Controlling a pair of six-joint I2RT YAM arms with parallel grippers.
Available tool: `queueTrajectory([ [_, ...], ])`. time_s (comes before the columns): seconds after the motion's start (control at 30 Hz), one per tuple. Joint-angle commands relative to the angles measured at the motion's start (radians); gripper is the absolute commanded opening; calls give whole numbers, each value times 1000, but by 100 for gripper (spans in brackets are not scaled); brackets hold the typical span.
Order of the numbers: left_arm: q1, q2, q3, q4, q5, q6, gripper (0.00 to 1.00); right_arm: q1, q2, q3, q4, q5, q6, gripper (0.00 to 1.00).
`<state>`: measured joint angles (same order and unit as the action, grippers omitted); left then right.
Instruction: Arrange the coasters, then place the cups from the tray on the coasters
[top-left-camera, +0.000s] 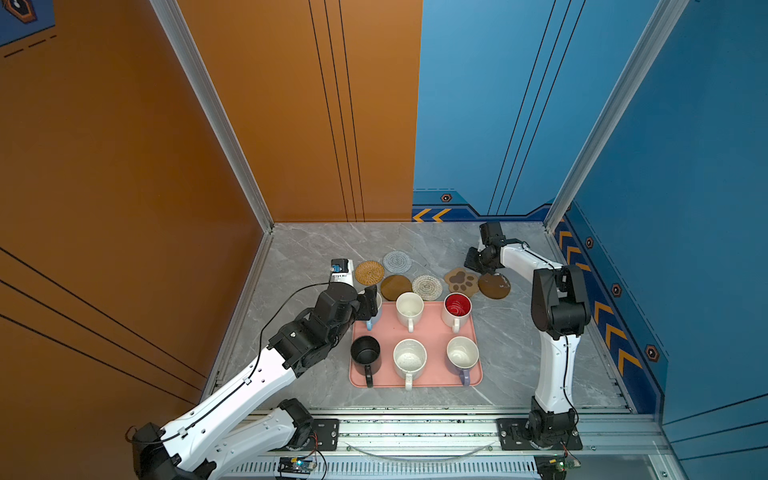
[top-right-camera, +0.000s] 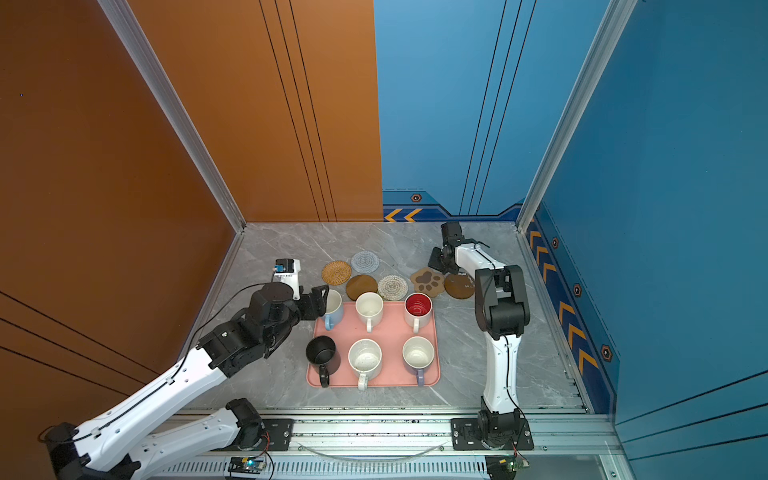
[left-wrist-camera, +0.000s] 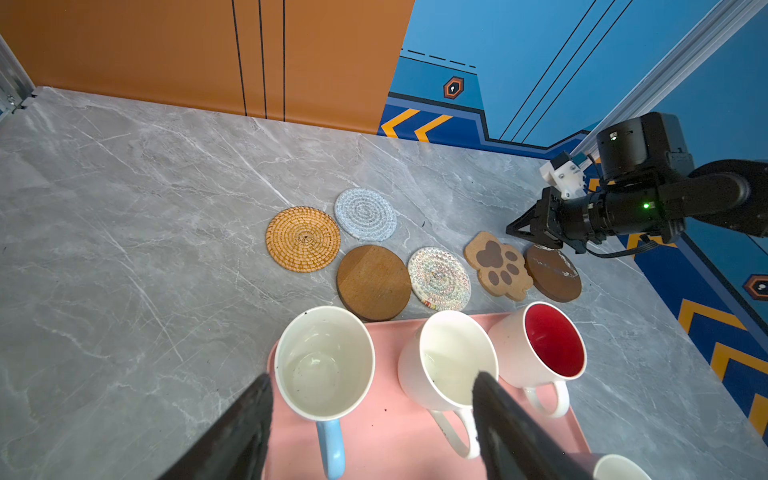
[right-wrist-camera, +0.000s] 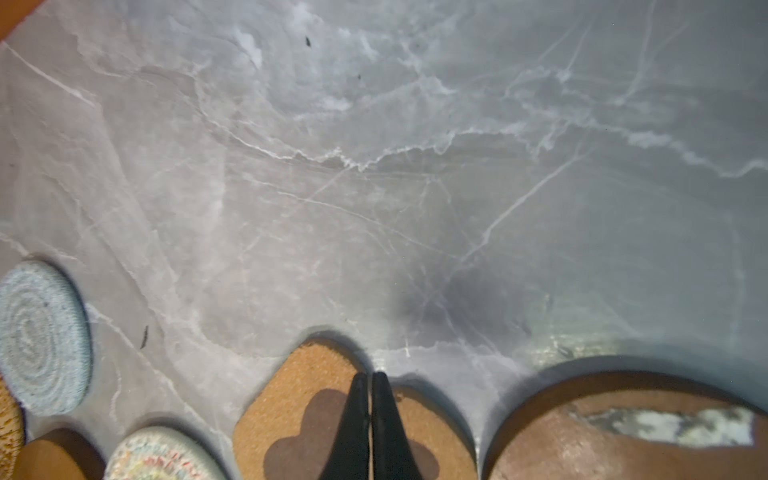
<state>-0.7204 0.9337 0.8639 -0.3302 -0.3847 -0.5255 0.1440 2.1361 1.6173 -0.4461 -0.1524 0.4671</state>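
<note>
Coasters (top-left-camera: 427, 286), woven, rattan and cork, lie on the marble table (top-left-camera: 299, 257) behind the pink tray (top-left-camera: 434, 332) holding six cups (top-left-camera: 409, 309). The left wrist view shows the left gripper (left-wrist-camera: 371, 376) with jaws apart, the light blue mug (left-wrist-camera: 324, 365) between them; contact we cannot tell. The right gripper (right-wrist-camera: 369, 376), jaws together, overhangs the paw-print coaster (right-wrist-camera: 291, 399).

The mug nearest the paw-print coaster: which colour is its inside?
Red, with a white outside; the left wrist view shows the mug best.
</note>
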Motion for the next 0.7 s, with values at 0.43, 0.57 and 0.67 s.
queueTrajectory([
  [0.43,20,241,239,-50,21,151,72,135,-173,3,-55,-84,-26,0],
  [0.57,80,388,375,-109,79,203,70,160,-204,-35,-54,-79,-5,0],
  [0.67,135,502,475,-138,148,229,70,173,-232,-69,-45,-68,41,0],
])
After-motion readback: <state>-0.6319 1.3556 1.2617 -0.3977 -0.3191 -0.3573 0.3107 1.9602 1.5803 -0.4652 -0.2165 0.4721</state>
